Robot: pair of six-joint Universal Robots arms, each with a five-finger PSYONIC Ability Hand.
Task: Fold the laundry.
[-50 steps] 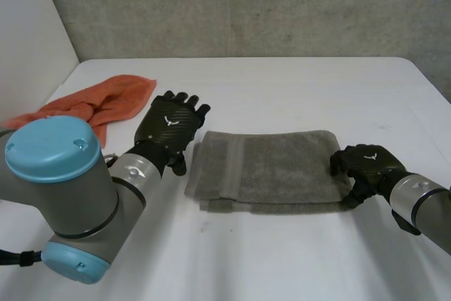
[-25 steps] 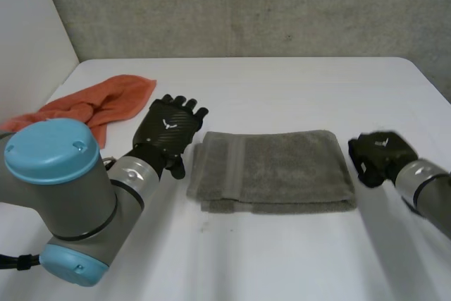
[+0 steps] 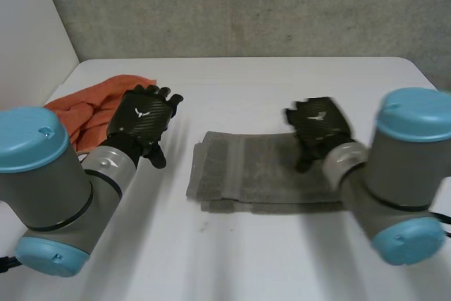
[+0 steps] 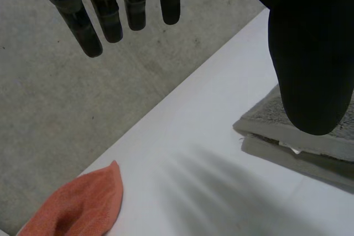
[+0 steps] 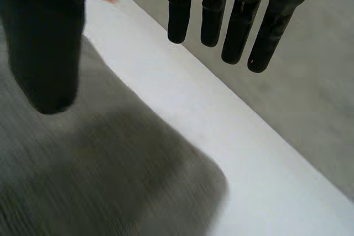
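A grey towel (image 3: 261, 170) lies folded into a flat rectangle in the middle of the white table (image 3: 282, 89). My right hand (image 3: 318, 126) hovers above the towel's right half with straight fingers (image 5: 213, 12) and holds nothing; the grey towel (image 5: 66, 169) spreads under its palm. My left hand (image 3: 143, 119) is raised to the left of the towel, fingers (image 4: 105, 15) straight and empty, with the folded towel's corner (image 4: 298, 136) beside its thumb. An orange cloth (image 3: 95, 107) lies crumpled at the table's left side, behind my left hand.
A white wall panel (image 3: 32, 40) borders the table on the left and a grey concrete wall (image 3: 246, 5) stands behind it. The orange cloth (image 4: 77, 205) reaches near the table's far edge. Bare table stretches in front of the towel.
My right hand let go of the towel's right edge, opened, and swung up and left over the towel. My left hand drew away to the left, toward the orange cloth.
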